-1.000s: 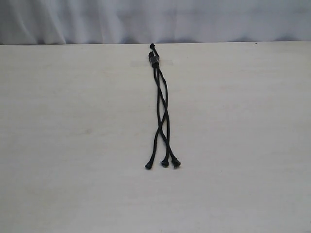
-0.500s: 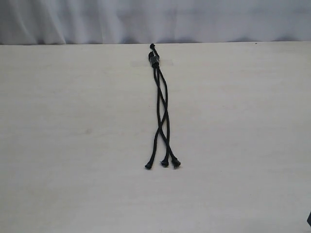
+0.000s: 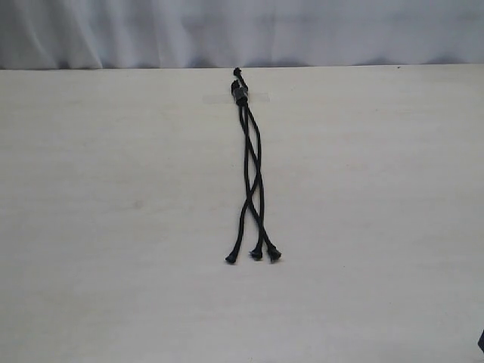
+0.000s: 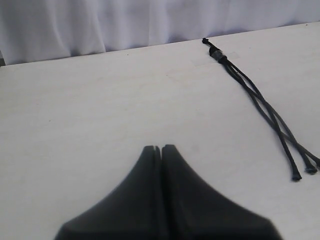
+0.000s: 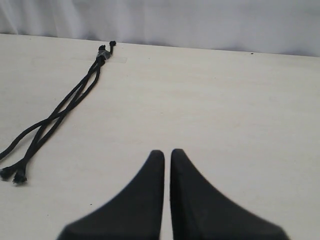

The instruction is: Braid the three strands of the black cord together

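The black cord (image 3: pixel 252 162) lies straight along the middle of the table, its knotted, bound end (image 3: pixel 240 92) near the far edge. The three strands (image 3: pixel 257 219) run toward the near side, cross loosely, and end in frayed tips (image 3: pixel 256 255) side by side. The cord (image 4: pixel 260 100) shows off to one side of my left gripper (image 4: pixel 158 147), which is shut and empty over bare table. My right gripper (image 5: pixel 167 151) is shut too, with only a hairline gap and nothing in it; the cord (image 5: pixel 65 107) lies well away from it.
The pale wooden table (image 3: pixel 113 227) ends at a white curtain (image 3: pixel 242 30) along the far edge. A faint clear strip (image 3: pixel 255 96) crosses the cord's bound end. A small dark part (image 3: pixel 481 342) pokes in at the exterior view's lower right edge.
A small dark part came into the exterior view's lower right corner about half a second ago and has stayed there. The cord has not moved.
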{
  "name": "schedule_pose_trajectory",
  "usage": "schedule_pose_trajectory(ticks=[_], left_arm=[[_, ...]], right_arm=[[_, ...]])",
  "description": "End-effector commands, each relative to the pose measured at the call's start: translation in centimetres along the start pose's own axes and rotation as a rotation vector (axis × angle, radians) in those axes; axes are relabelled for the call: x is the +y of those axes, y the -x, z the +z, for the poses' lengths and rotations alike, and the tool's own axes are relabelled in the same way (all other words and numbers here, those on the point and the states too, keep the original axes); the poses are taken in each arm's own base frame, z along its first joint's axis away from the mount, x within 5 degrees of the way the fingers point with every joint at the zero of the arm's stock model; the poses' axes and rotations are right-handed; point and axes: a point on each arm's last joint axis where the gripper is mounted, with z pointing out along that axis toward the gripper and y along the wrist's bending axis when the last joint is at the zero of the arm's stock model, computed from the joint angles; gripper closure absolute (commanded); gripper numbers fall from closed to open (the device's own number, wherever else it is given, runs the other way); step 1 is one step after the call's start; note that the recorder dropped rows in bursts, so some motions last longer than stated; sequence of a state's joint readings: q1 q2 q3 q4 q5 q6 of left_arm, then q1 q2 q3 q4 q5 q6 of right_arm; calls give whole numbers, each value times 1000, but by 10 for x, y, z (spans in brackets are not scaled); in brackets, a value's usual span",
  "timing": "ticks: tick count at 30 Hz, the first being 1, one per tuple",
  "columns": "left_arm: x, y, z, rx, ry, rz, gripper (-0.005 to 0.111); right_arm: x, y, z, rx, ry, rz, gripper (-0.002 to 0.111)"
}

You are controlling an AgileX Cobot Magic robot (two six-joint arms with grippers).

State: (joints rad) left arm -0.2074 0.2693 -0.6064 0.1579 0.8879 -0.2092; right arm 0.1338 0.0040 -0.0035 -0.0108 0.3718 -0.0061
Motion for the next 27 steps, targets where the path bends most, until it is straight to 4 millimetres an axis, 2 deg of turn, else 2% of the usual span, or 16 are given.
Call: schedule_pose_trajectory(ticks=[1, 6, 9, 11, 15, 16, 19, 20, 24, 27], left_arm=[[0, -1, 0, -7, 1, 3, 107], [1, 1, 0, -20, 6, 9, 107], [3, 3, 7, -112, 56, 7, 107], [6, -4, 16, -177, 134, -17, 107], [13, -42, 37, -261, 222, -17, 107], [14, -59, 43, -270, 240, -7, 107], [16, -87, 51, -264, 258, 1, 107], [17, -101, 59, -233, 271, -4, 107], [19, -118, 69, -175, 278, -14, 107], [18, -117, 70, -196, 273, -11, 107]], right_arm=[[0, 0, 0, -16, -7, 3, 104], [0, 0, 0, -16, -7, 3, 104], [0, 0, 0, -16, -7, 3, 104], [0, 0, 0, -16, -7, 3, 104], [0, 0, 0, -16, -7, 3, 104], [0, 0, 0, -16, -7, 3, 104], [0, 0, 0, -16, -7, 3, 104], [0, 0, 0, -16, -7, 3, 104], [0, 0, 0, -16, -7, 3, 104], [0, 0, 0, -16, -7, 3, 104]])
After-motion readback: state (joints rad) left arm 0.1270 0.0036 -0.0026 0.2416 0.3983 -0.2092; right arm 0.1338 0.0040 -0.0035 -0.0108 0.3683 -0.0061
